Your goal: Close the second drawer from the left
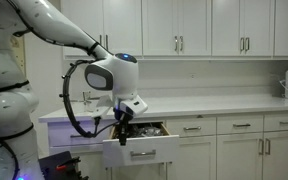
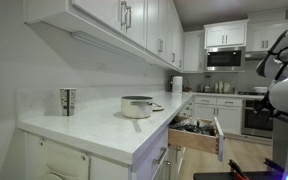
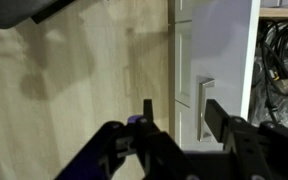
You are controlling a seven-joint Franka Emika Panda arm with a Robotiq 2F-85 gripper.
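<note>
Pushing squarely on the front of the second drawer from the left (image 1: 149,153), beside its bar handle (image 3: 205,105), should slide it home without skewing (it stands pulled out below the counter (image 1: 224,104)). The arm (image 1: 64,35) reaches down before it, with the gripper (image 3: 182,118) partly open and holding nothing.

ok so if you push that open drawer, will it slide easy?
The drawer is pulled well out and level, so it probably glides straight in. Its panel front looks rigid, so a push from the hand shouldn't flex it. The dark clutter inside may add weight, or snag if anything sticks up.
</note>
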